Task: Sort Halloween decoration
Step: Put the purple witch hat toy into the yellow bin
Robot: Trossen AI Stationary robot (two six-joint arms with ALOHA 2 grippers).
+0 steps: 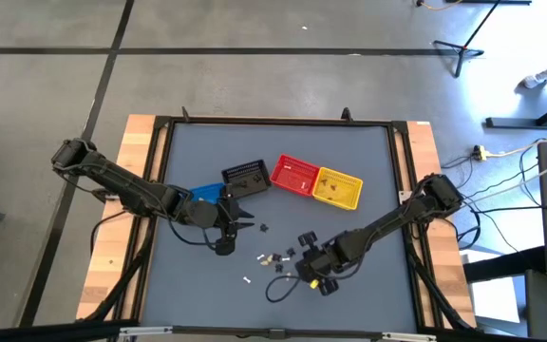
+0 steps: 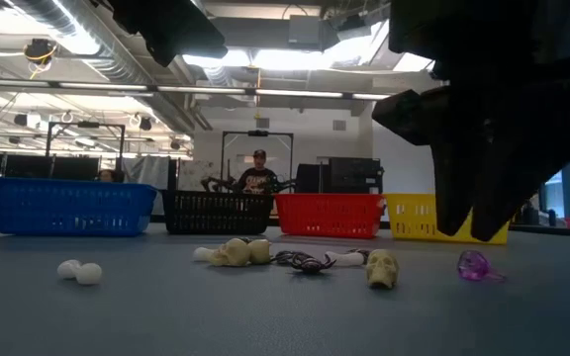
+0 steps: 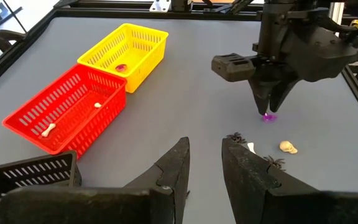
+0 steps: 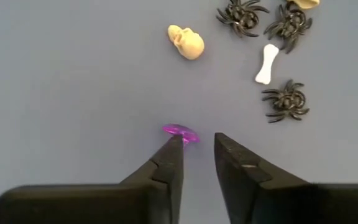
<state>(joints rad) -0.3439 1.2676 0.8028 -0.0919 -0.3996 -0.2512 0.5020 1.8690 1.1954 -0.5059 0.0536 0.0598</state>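
- While the right gripper [image 1: 304, 267] works low over the scattered trinkets near the front of the counter [image 1: 368, 161] in the high view, the left gripper [image 1: 240, 215] waits beside the blue basket [image 1: 204, 194] and the black basket [image 1: 247, 175]; the right arm is clearly the nearer one.
- Seen from the low view, a purple trinket [image 2: 477, 265] lies on the counter directly under the dark right fingers [image 2: 458, 213], with a cream skull [image 2: 382, 268] beside it.
- From the left wrist view, the left fingers [image 3: 178, 163] stand a little apart and hold nothing; a red basket [image 3: 67, 109] and a yellow basket [image 3: 125, 54] lie ahead.
- In the right wrist view, the 2 right fingers [image 4: 169, 163] are slightly parted and empty. The purple piece lies below the tip of 1 finger, not centred in the gap, so I judge a small sideways shift is needed.
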